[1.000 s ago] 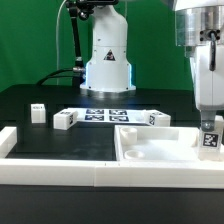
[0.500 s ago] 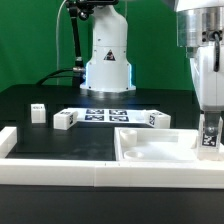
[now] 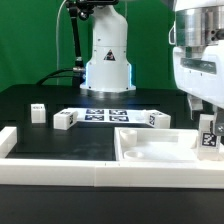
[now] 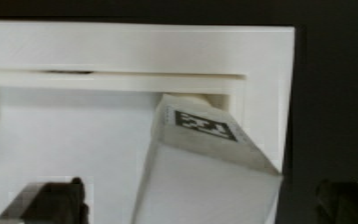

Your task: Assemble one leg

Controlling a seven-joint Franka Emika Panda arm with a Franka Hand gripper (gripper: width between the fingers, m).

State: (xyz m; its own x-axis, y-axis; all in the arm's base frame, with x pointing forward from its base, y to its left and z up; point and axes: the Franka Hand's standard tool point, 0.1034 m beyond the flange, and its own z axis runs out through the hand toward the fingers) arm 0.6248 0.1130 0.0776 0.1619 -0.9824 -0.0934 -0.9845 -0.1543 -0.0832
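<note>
The black counter (image 3: 60, 140) carries everything, and a white raised border (image 3: 50, 172) runs along its near edge in the exterior view. One large white flat plastic panel with shallow recesses (image 3: 150, 148) lies on the exterior view's right, next to that border. One thin flat white marker board (image 3: 110, 115) with several black-and-white tags lies farther back near the middle, in front of the arm's white base (image 3: 107, 62).

Four small white rectangular plastic posts show in the exterior view. One stands alone toward the exterior view's left (image 3: 38, 113), one lies just beside the marker board's left end (image 3: 65, 120), and one sits at its right end (image 3: 157, 119). The fourth is the leg (image 3: 209, 136), a small white post with a black-and-white square tag on one face, at the panel's near right corner.

The arm comes down from above on the exterior view's right, its bulky white wrist filling the upper corner, and the claw (image 3: 207, 124) hangs straight over the leg. Its dark fingers (image 3: 201, 124) reach down to the top of the leg. In the wrist view the leg (image 4: 208, 150) appears tilted, tag facing the camera, rising out of a recessed corner of the panel (image 4: 87, 130), with the dark fingertips (image 4: 51, 198) well out to either side and apart from it. The claw is released, gripping nothing.
</note>
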